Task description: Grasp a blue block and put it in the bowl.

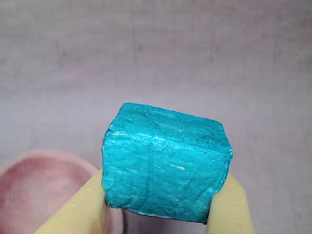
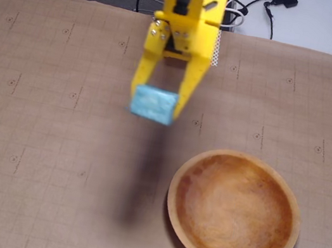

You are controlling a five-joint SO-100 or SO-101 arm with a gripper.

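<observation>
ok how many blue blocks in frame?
1. The blue block is clamped in the claw, held above the paper-covered table, up and left of the bowl in the fixed view. The wrist view shows the same block. No others visible.

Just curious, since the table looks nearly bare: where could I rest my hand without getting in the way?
In the fixed view, the brown gridded mat is bare left of the round wooden bowl and along the right edge. It is crowded only where the yellow end effector holds the small teal-blue block.

Brown gridded paper (image 2: 34,139) (clothespinned) covering table.
</observation>
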